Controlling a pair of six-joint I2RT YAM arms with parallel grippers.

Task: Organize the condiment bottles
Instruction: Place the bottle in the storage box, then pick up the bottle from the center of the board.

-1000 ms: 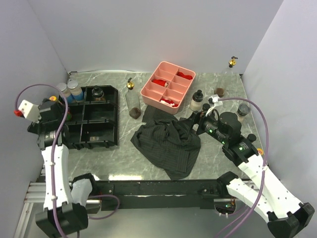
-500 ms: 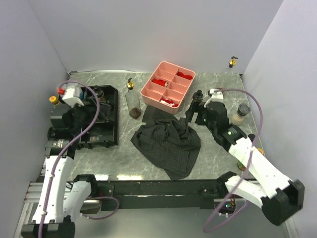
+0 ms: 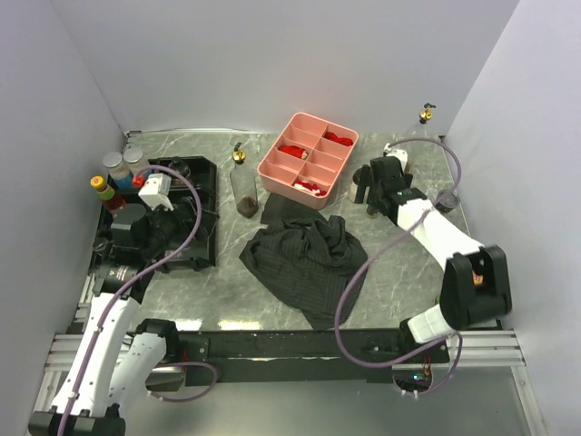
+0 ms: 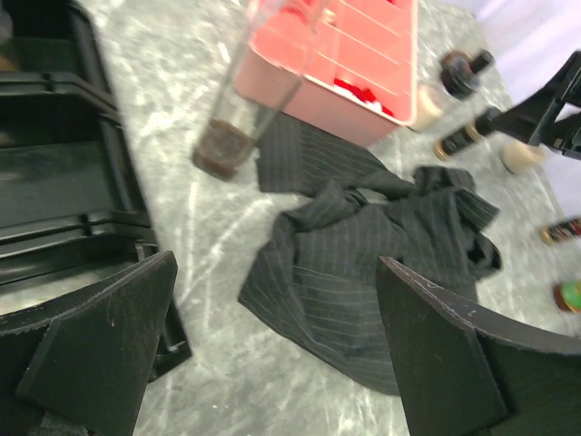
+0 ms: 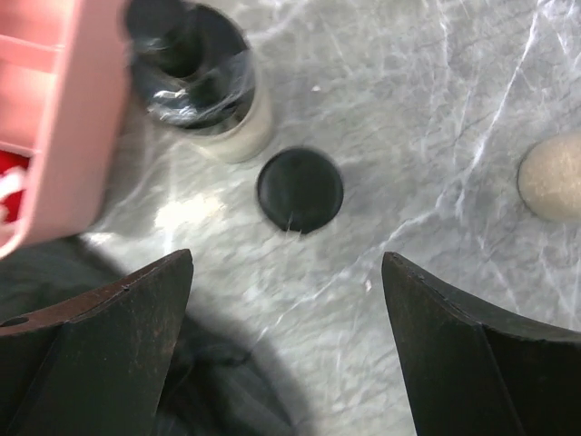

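Our right fingers (image 5: pixel 127 336) wide open, empty, over a likely black-capped bottle (image 5: pixel 300 191) near pink tray (image 5: pixel 54 136); left fingers (image 4: pixel 91 336) same. Descent may topple the neighbouring bottle (image 5: pixel 200 82).

Grey marbled table (image 3: pixel 399 272). Pink divided tray (image 3: pixel 277 181) at back centre, red pieces (image 3: pixel 292 151) in several compartments. Dark pinstriped cloth (image 3: pixel 304 259) lies crumpled in front, reaching the tray's near wall. Black divided tray (image 3: pixel 204 182) at left, a strip of bare table between it and the cloth.

Overhead view, close wrist views, all share pink tray (image 3: pixel 283 186)
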